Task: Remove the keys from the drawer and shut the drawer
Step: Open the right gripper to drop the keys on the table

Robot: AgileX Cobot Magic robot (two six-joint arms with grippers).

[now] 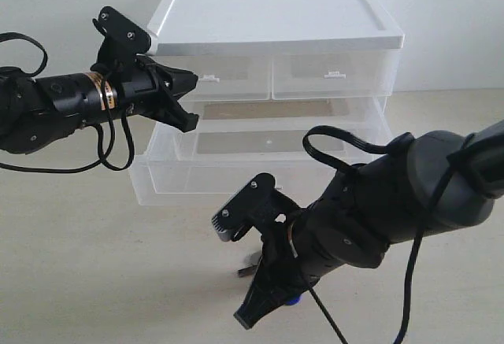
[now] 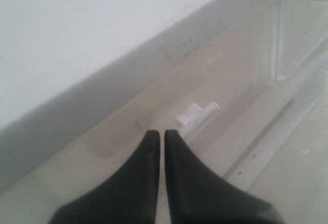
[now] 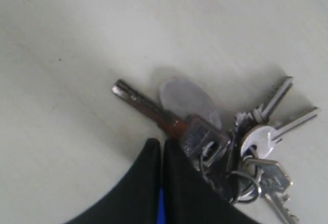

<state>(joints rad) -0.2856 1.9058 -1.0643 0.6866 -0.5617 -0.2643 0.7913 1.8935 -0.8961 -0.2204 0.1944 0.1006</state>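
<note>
Wide drawer at the bottom of the white-topped unit stands pulled out toward the front, nothing visible inside. The keys are out of it, lying on the counter in front of the drawer and fanned beside the right gripper. Right gripper is angled down to the counter with its fingers pressed together. A blue sliver shows in the slit between them; can't tell if it is pinched. Left gripper is also closed together and empty, up at the unit's left front above the open drawer. A small white tab handle sits just past its tips.
</note>
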